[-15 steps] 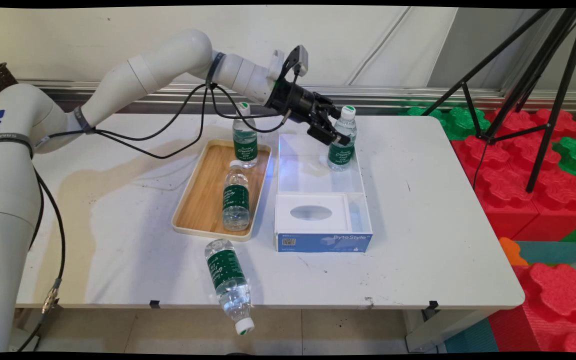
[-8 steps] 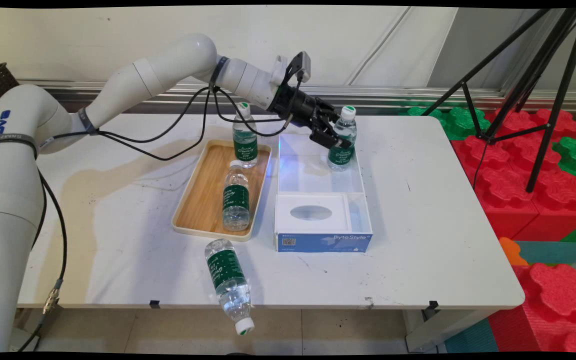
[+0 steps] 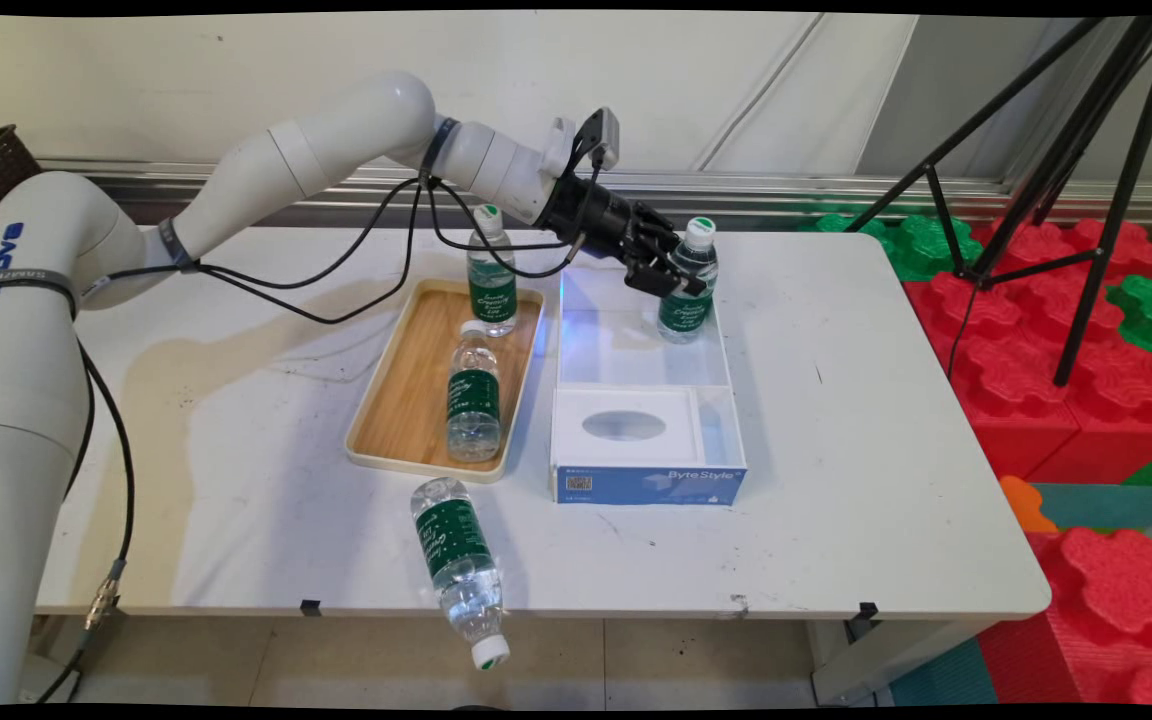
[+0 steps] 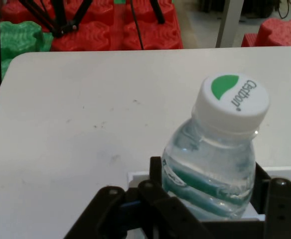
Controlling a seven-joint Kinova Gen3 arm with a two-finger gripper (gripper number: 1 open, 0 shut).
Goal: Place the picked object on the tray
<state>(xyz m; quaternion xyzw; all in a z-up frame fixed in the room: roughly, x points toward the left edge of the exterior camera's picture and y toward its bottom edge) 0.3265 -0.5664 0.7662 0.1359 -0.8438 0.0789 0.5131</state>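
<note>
A pale wall runs behind your white worktop (image 3: pixel 836 420), and red and green foam blocks (image 3: pixel 1086 300) with a black tripod (image 3: pixel 1086 200) crowd its right side. The arm reaches in from the upper left with its gripper (image 3: pixel 671 278) angled down onto an upright water bottle (image 3: pixel 686 290) standing in the far, open part of a shallow white box (image 3: pixel 731 400).

From the hand view you see that bottle (image 4: pixel 215 169) filling the gap between the black fingers (image 4: pixel 277 199), its white and green cap (image 4: pixel 231 102) rising clear above them. The fingers sit against both sides of the bottle's shoulder, so you can take them as pinching it, just above the green label. Judged from the main view, the base looks level with the box floor; you cannot tell whether it rests there or is just off it.

To the left of the box lies a wooden tray (image 3: pixel 386 420). It carries two more bottles: one upright at the far end (image 3: pixel 492 275) and one nearer the front (image 3: pixel 473 395). A fourth bottle (image 3: pixel 458 560) lies on its side on the worktop's near edge, its cap hanging past the rim, which looks precarious. The near half of the box holds a white insert with an oval opening (image 3: pixel 624 426), so only the far half has room for a bottle.
</note>
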